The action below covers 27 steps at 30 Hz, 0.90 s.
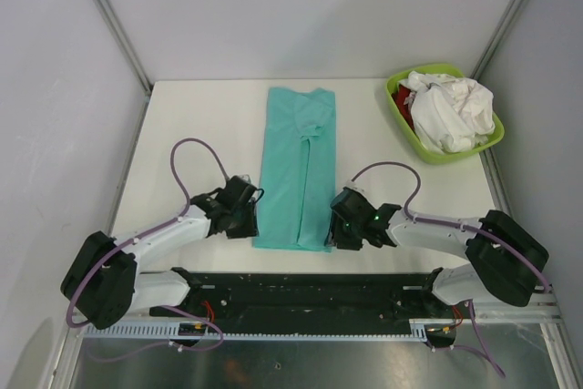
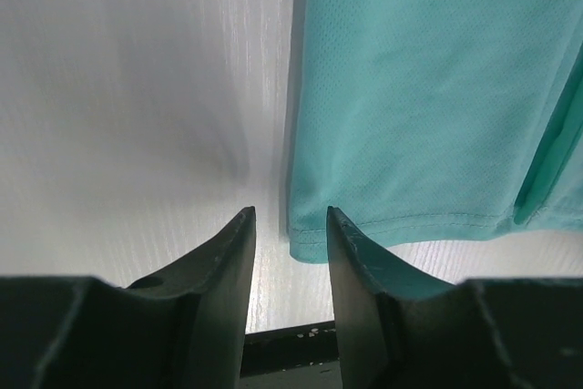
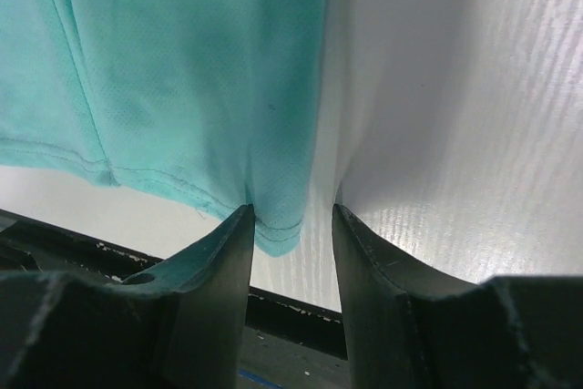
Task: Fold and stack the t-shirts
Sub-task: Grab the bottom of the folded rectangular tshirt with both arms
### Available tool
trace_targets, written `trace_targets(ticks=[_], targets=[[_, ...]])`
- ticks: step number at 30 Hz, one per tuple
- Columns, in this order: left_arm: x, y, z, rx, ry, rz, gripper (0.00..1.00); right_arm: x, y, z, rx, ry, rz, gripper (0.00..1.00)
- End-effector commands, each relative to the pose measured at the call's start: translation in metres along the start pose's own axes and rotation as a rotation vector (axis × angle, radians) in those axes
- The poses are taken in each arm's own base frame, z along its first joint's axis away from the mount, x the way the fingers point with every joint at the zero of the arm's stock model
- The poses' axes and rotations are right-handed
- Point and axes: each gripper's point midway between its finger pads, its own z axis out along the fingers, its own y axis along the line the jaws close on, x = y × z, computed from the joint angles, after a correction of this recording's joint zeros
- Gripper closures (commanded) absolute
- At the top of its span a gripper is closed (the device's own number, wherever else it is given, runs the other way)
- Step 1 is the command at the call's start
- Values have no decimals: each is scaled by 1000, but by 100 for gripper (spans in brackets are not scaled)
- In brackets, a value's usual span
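Down at the near left, the left gripper [image 1: 246,222] sat low at the left bottom corner of the teal t-shirt [image 1: 296,170]. Its wrist view showed the jaws partly apart, the shirt's hem corner [image 2: 308,245] lying in the gap close against the right finger [image 2: 351,266], with bare white table [image 2: 137,116] showing between the fingers and nothing pinched. The teal t-shirt lay flat in the middle of the table, folded into a long narrow strip running away from the arms, its hem at the near end. At that hem's right corner the right gripper [image 1: 337,232] sat equally low, jaws likewise partly apart, the corner [image 3: 278,230] just inside the left finger [image 3: 219,261] and not clamped. Far right, a lime-green basin [image 1: 401,120] held crumpled white t-shirts [image 1: 451,111] and a glimpse of red cloth [image 1: 404,95].
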Motion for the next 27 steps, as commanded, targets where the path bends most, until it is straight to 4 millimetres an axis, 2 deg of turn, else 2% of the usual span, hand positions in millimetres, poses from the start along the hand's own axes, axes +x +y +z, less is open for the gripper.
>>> trace_targets(ticks=[1,9,27], targets=[[1,1,1,-1,-13,4,58,0,-11,-1,2,-2,27,55],[-1,3,4,-19,-9,8,59,2,-5,4,-33,1,38,56],[3,1,16,-29,20,32,63,21,-17,16,42,43,15,66]])
